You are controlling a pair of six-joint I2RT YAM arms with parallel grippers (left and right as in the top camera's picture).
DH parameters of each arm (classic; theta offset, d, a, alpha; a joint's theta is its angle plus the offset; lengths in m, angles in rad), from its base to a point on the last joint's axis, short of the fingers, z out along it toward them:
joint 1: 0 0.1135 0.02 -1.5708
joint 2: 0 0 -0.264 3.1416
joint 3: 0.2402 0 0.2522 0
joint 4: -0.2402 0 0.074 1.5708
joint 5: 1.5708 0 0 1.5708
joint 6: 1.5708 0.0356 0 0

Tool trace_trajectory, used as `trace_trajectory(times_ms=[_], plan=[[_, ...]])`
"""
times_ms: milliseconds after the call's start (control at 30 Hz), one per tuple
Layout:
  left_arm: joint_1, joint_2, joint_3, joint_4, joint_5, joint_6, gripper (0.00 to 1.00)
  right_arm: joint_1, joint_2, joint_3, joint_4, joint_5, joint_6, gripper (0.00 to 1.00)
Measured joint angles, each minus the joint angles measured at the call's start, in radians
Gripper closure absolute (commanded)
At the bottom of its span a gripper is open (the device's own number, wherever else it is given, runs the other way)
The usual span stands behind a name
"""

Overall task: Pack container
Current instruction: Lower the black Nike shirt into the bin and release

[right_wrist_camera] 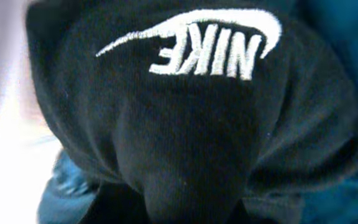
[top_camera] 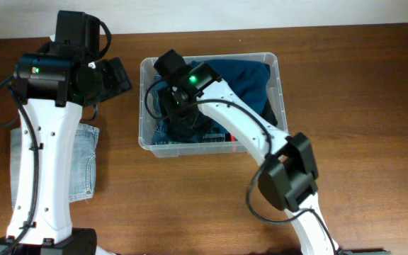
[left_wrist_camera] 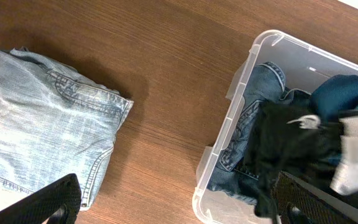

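The container (top_camera: 280, 88) is a clear plastic bin at the table's middle; it also shows in the left wrist view (left_wrist_camera: 227, 127). It holds dark denim (left_wrist_camera: 261, 84) and a teal garment (top_camera: 245, 76). My right gripper (top_camera: 178, 100) reaches into the bin's left half and is shut on a black Nike garment (right_wrist_camera: 185, 118), which hangs bunched over the denim (left_wrist_camera: 281, 146). Its fingers are mostly hidden by the cloth (right_wrist_camera: 185, 214). My left gripper (top_camera: 116, 75) is open and empty, above the table left of the bin (left_wrist_camera: 179, 208).
Folded light-blue jeans (top_camera: 83, 159) lie on the wooden table left of the bin, beside the left arm's base, and also show in the left wrist view (left_wrist_camera: 42, 118). A red-orange patch (top_camera: 229, 139) shows at the bin's near wall.
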Motion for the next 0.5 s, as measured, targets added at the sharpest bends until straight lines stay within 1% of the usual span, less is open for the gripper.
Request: trace_trajectory(times_ms=[33, 67, 100, 200, 267, 333, 367, 500], plan=[[0.0, 0.0, 0.0, 0.0, 0.0, 0.0, 0.0, 0.0, 0.015, 0.0, 0.001, -0.003, 0.005, 0.7], [0.0, 0.0, 0.0, 0.0, 0.0, 0.0, 0.01, 0.0, 0.023, 0.0, 0.001, -0.003, 0.005, 0.65], [0.0, 0.0, 0.0, 0.0, 0.0, 0.0, 0.01, 0.0, 0.03, 0.0, 0.002, -0.002, 0.008, 0.57], [0.0, 0.0, 0.0, 0.0, 0.0, 0.0, 0.01, -0.002, 0.034, 0.0, -0.001, -0.006, 0.004, 0.42], [0.0, 0.0, 0.0, 0.0, 0.0, 0.0, 0.01, -0.002, 0.034, 0.0, -0.003, -0.007, -0.003, 0.25], [0.0, 0.0, 0.0, 0.0, 0.0, 0.0, 0.01, -0.002, 0.033, 0.001, -0.006, -0.007, -0.007, 0.13], [0.0, 0.0, 0.0, 0.0, 0.0, 0.0, 0.01, -0.002, 0.031, 0.003, -0.006, -0.008, -0.01, 0.1], [0.0, 0.0, 0.0, 0.0, 0.0, 0.0, 0.01, -0.002, -0.003, 0.019, -0.007, 0.003, -0.024, 0.09]])
